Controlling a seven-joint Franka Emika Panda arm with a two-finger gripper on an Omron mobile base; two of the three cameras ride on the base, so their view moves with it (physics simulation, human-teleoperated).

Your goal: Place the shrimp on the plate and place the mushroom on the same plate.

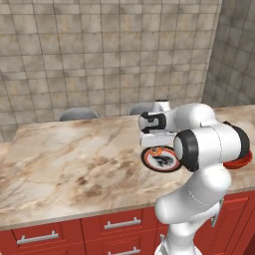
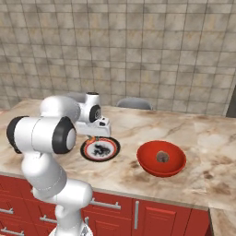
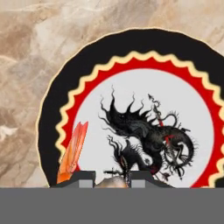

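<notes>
- We see the tool (image 3: 113,178) low over the plate (image 3: 109,48), its two dark tips close together at the bottom of the hand view with a pale orange bit between them
- We read the tool as clamped on the shrimp (image 3: 73,153), whose bright orange body sticks out at about 10 o'clock from the tips, over the plate's red ring and black rim
- In the right base view the tool (image 2: 94,136) hangs at the plate's (image 2: 109,150) 10 o'clock edge, with a speck of orange just under it
- The plate lies flat on the marble counter (image 2: 203,138), its white centre bearing a dark dragon figure
- At 3 o'clock from the plate, near but apart, stands a deep red bowl (image 2: 147,161) holding the mushroom (image 2: 162,157), a small greyish-brown lump at its middle
- In the left base view the plate (image 1: 158,159) peeks out beneath the arm's wrist, and the red bowl (image 1: 239,162) shows behind the elbow
</notes>
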